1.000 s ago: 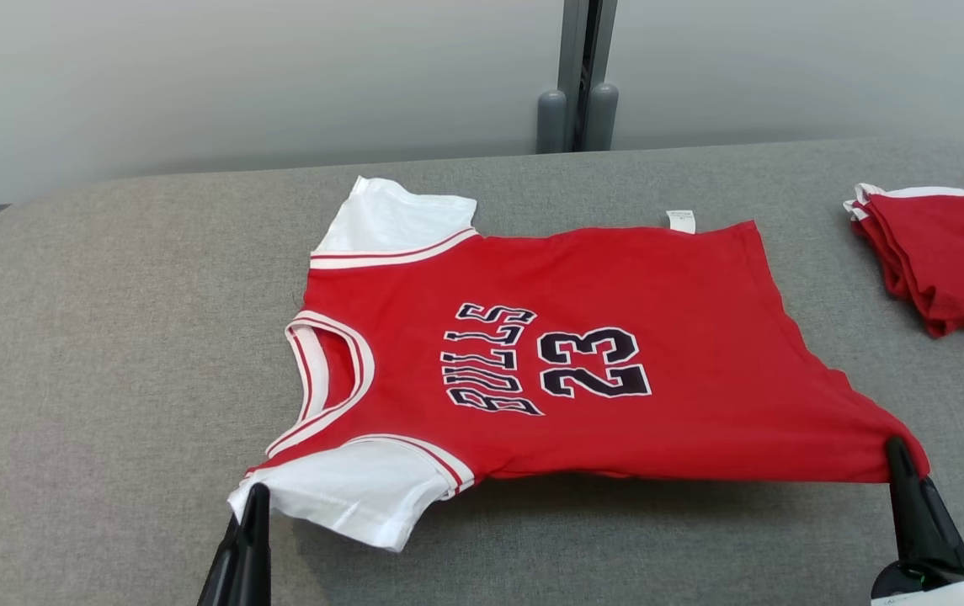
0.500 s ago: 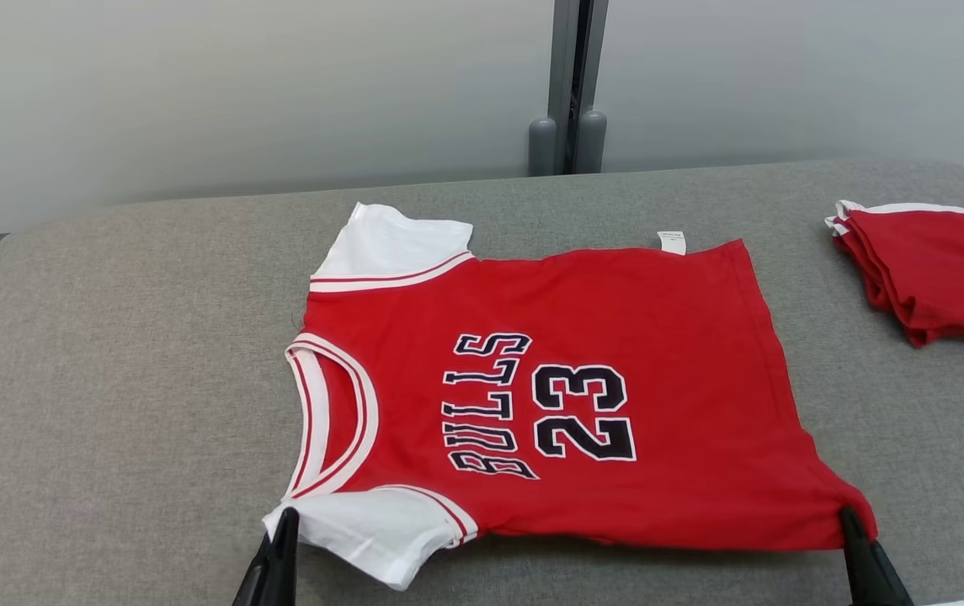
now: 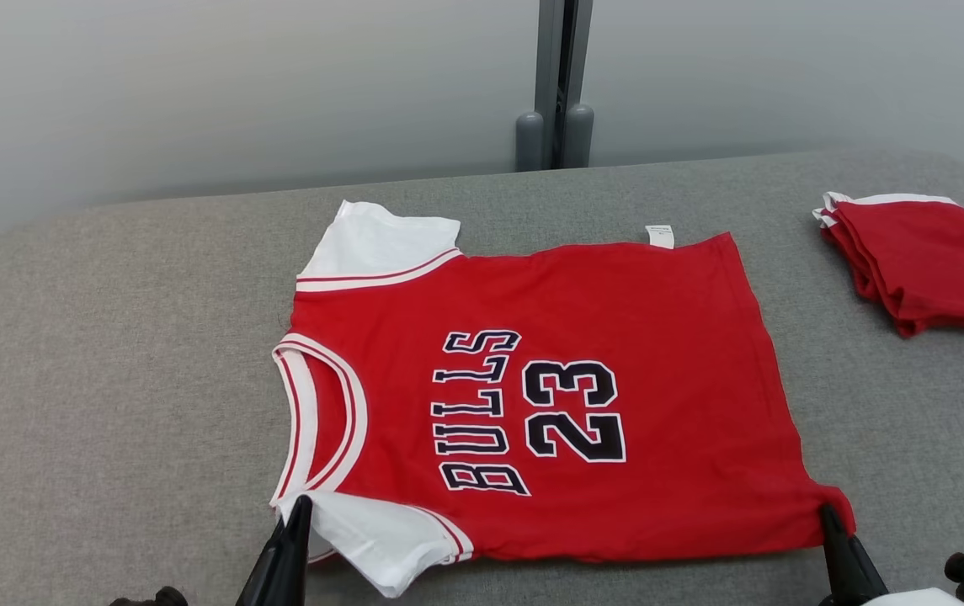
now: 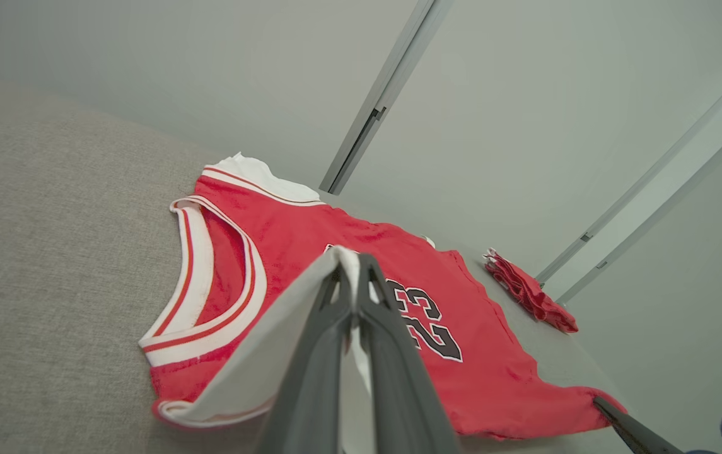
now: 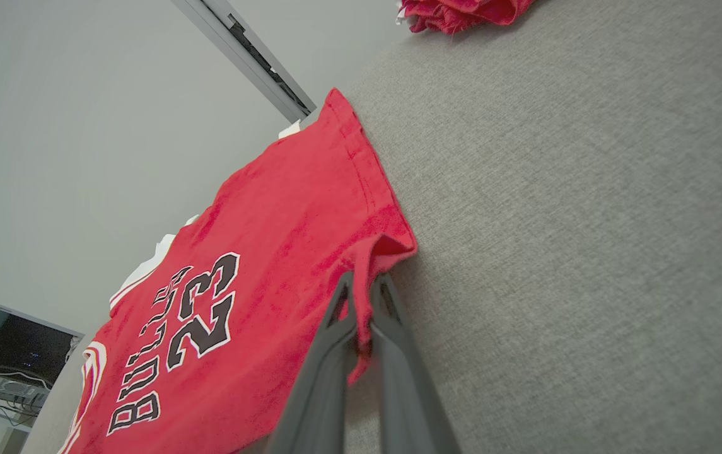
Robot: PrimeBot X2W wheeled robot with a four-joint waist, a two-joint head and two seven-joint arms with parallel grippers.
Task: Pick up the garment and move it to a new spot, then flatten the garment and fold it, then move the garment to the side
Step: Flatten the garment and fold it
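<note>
The garment [image 3: 616,337] is a red jersey with white sleeves and "BULLS 23" in black, spread on the grey table with its neck to the left. My left gripper [image 3: 303,503] is shut on the near white sleeve [image 4: 260,359], lifting it. At the near right, my right gripper [image 3: 827,510] is shut on the jersey's hem corner [image 5: 392,243]. The far sleeve [image 3: 372,240] and far hem lie flat on the cloth.
A folded stack of red garments [image 3: 928,261] rests at the table's far right. The grey padded table [image 3: 111,379] has free room to the left of the jersey. A pale wall with a vertical post [image 3: 556,84] stands behind.
The jersey's near edge has come down closer to the table with both grippers still pinching it. The camera has shifted, so the whole picture sits differently.
</note>
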